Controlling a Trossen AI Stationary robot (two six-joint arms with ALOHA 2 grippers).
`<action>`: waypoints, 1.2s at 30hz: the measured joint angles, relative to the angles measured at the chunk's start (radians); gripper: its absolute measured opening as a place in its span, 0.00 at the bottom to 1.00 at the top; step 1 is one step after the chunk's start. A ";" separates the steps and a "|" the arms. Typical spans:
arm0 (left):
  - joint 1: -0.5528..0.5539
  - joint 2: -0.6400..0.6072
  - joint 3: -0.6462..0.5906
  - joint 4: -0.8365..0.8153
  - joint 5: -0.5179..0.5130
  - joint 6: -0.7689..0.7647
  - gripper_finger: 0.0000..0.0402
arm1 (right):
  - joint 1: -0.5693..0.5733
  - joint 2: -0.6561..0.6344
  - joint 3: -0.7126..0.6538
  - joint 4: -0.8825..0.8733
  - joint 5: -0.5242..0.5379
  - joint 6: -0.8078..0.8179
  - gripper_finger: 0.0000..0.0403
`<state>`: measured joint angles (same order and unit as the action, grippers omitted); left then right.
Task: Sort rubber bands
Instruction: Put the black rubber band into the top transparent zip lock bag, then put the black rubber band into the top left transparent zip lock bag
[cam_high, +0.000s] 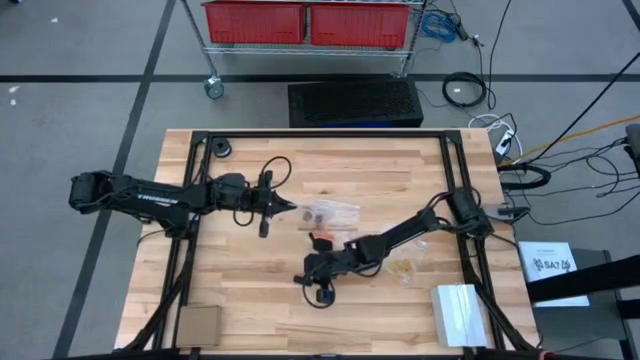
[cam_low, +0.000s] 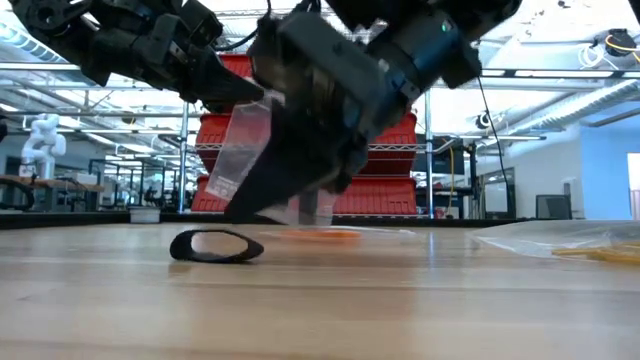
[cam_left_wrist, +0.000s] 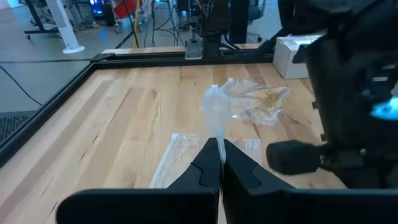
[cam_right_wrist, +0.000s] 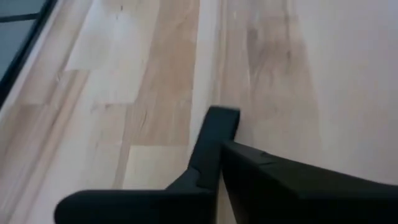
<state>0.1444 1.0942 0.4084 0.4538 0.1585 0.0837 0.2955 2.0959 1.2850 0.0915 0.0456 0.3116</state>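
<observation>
1. Right now my left end effector (cam_high: 290, 208) is pressed together, pinching the corner of a clear bag (cam_left_wrist: 214, 112) and holding it up off the wooden surface (cam_high: 250, 280).
2. My right end effector (cam_high: 300, 279) is pressed together too, tips down at the surface beside a black band (cam_low: 216, 245); I can't tell whether anything is caught between the tips.
3. Rubber bands: that black one lies flat in the low view, just beside the right tips; an orange one (cam_low: 322, 236) sits farther back; tan ones (cam_high: 403, 268) sit in a second bag near the right arm.
4. Handling, my guess: bands are very light, soft and stretchy, and lie flat, so they will slide or roll away from a poor pinch. Best hold is across one strand of the loop, tips pressed to the wood.
5. Bag is flimsy and slick, sags from the pinch point.
6. Surface: pale butcher-block with a black frame; a cardboard square (cam_high: 199, 324) and a white box (cam_high: 459, 313) near the front edge.
7. Room: grey floor, cables, a wire cart with red bins (cam_high: 310, 22) behind.
</observation>
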 joint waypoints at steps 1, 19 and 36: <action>0.000 0.000 0.000 -0.001 -0.001 0.000 0.00 | 0.000 -0.015 0.000 -0.007 0.009 -0.016 0.03; 0.000 0.000 0.000 0.000 -0.002 0.000 0.00 | 0.010 -0.220 0.001 -0.166 0.165 0.003 0.13; 0.000 0.000 0.000 -0.002 -0.001 0.000 0.00 | 0.029 0.080 0.000 0.118 0.103 0.175 0.54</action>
<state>0.1440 1.0939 0.4084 0.4515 0.1574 0.0841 0.3244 2.1761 1.2851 0.2098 0.1487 0.4862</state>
